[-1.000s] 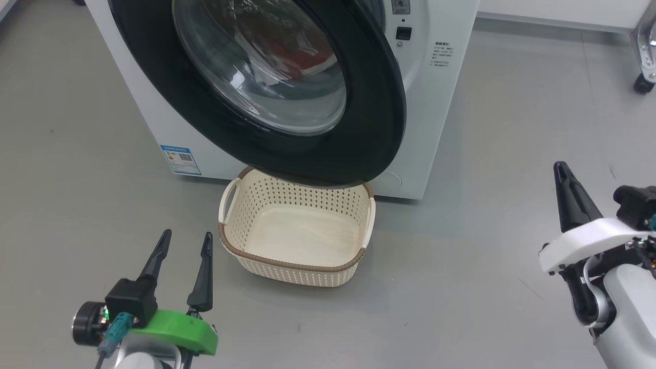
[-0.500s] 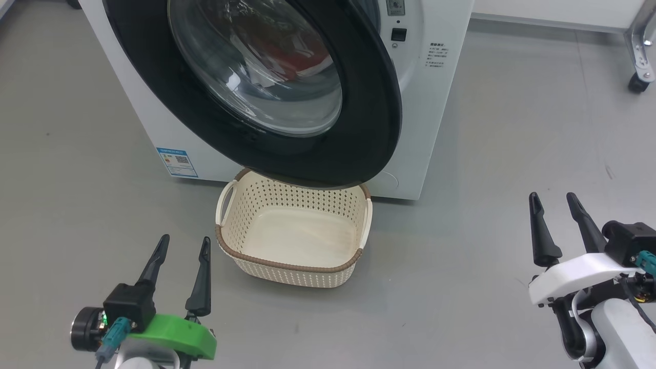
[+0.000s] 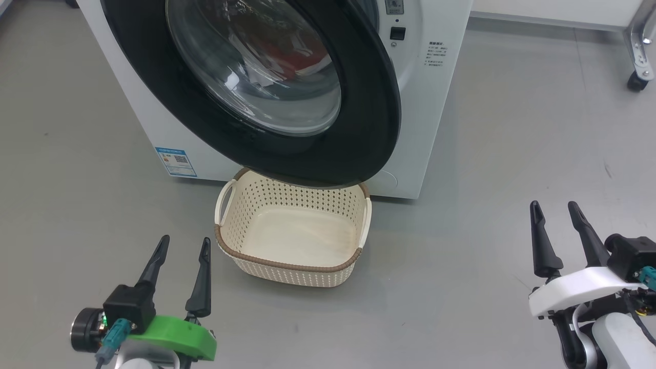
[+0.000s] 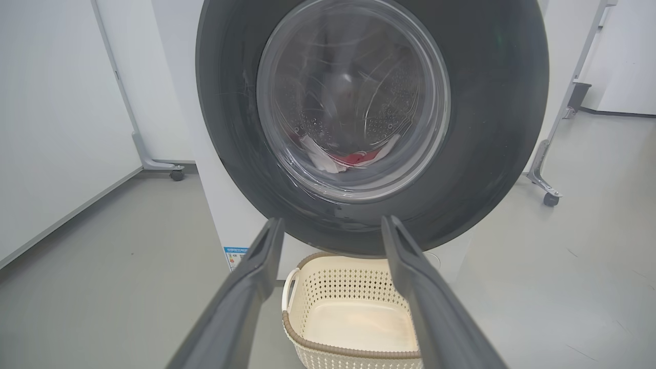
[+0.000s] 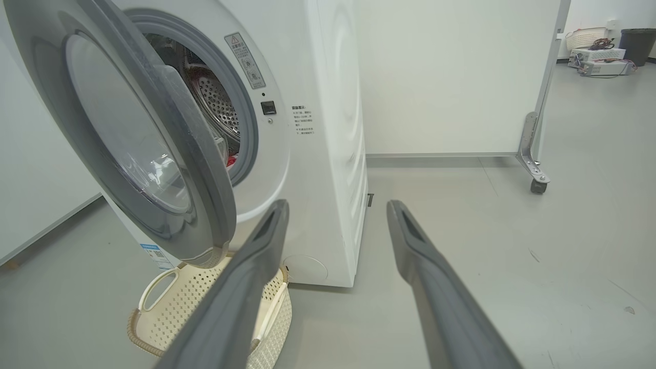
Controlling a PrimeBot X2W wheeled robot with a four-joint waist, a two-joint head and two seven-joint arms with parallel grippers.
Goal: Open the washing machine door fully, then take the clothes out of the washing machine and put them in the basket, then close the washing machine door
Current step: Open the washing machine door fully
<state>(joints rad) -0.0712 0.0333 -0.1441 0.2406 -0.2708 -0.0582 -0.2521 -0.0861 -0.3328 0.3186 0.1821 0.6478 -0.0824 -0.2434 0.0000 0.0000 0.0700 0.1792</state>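
The washing machine (image 3: 435, 102) stands ahead, its black-rimmed washing machine door (image 3: 369, 113) swung partly out over the basket (image 3: 287, 264). From the right wrist view the door (image 5: 205, 169) hangs ajar, and the steel drum (image 5: 215, 102) shows behind it. Red and white clothes (image 3: 287, 54) lie inside, seen through the glass (image 4: 353, 158). The cream basket (image 4: 348, 351) sits empty on the floor below the door. My left gripper (image 3: 185, 240) is open, low at the left of the basket. My right gripper (image 3: 553, 205) is open and empty at the lower right, well clear of the machine.
A blue label (image 3: 175, 161) marks the machine's lower left corner. A wheeled partition frame with a caster (image 3: 638, 82) stands at the far right, its caster (image 5: 535, 184) also in the right wrist view. Grey floor spreads around the basket on both sides.
My right gripper has gone from shut to open and has drawn back and down, away from the door. The left arm has stayed put. The head camera has shifted slightly.
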